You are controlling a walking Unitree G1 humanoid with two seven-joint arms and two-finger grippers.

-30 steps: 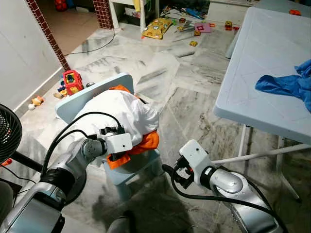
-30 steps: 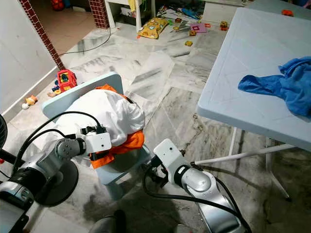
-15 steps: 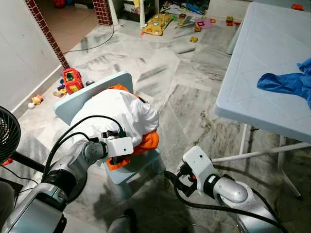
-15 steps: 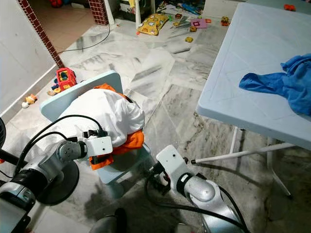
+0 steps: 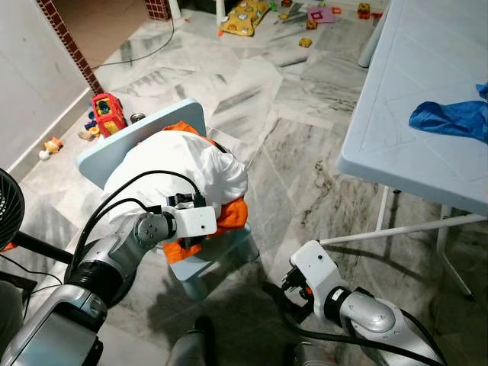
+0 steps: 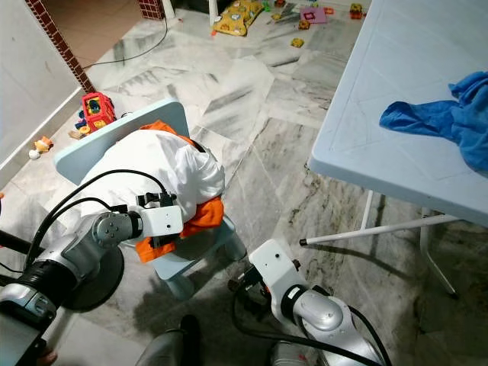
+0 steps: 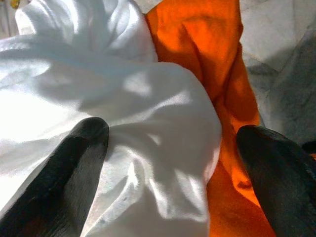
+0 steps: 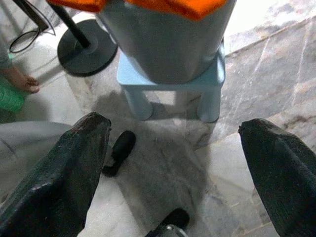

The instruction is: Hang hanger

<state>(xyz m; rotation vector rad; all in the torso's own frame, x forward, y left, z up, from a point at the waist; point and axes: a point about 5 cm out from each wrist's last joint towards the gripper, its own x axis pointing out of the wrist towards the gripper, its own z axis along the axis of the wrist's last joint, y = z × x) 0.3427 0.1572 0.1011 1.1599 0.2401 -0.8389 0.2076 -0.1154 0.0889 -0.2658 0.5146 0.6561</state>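
Two garments are piled in a grey bucket on one small light-blue chair: a white cloth on top and an orange cloth beneath it, its edge spilling over the rim of the bucket. The left gripper is held at the pile, its two black fingers spread wide, one resting on the white folds and the other over the orange fabric, with nothing pinched between them. No hanger can be made out among the clothes. The right gripper is held low in front of the chair, its fingers likewise spread apart and empty above the floor; in the right wrist view the chair's legs and the round black base of a stand are seen, and a bare foot of a person stands near that base. One blue cloth lies crumpled on the pale tabletop to the robot's right, well apart from the chair. One black fan is seen at the left edge. The floor is grey-veined marble tile. A red toy truck sits by the white wall, with smaller toys beside it, and more toys, a yellow one among them, are scattered at the far end of the room near a brick-patterned pillar.
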